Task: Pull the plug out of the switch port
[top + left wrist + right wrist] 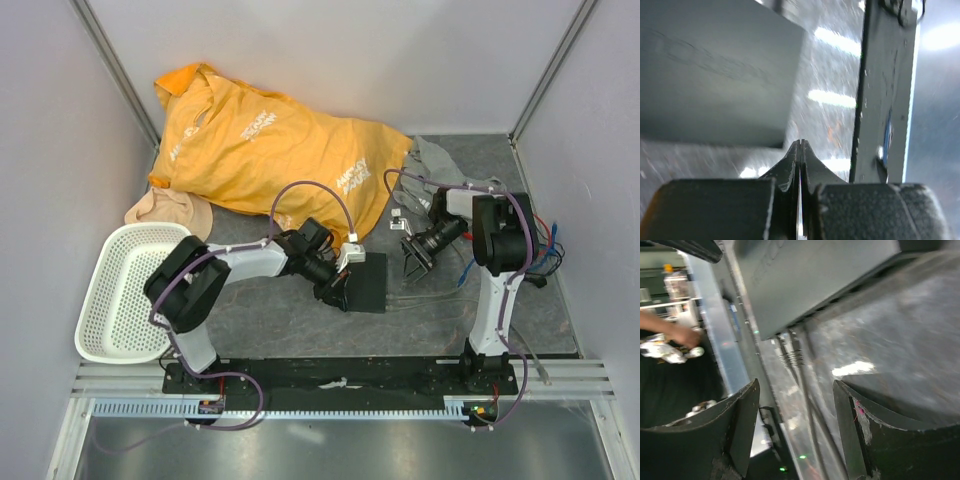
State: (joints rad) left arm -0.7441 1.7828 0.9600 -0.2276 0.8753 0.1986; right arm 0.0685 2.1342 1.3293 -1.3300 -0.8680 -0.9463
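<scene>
The switch is a flat matte-black box [368, 282] lying on the mat between the arms. In the right wrist view it fills the top [815, 275], and thin grey cables with ribbed plugs [796, 358] run into its lower edge, where the port [785, 334] is. My right gripper [412, 262] is open and empty just right of the box, its jaws [795, 395] standing either side of the cables, apart from them. My left gripper [340, 287] is shut with nothing between its tips [800, 143], at the box's left edge; the box [715, 70] lies just beyond the tips.
An orange shirt [270, 150] lies at the back, with a beige cap [165, 208] and a white basket [125, 290] at the left. A grey cloth [440, 165] and loose coloured wires [545, 255] are at the right. A metal rail [885, 100] runs along the near edge.
</scene>
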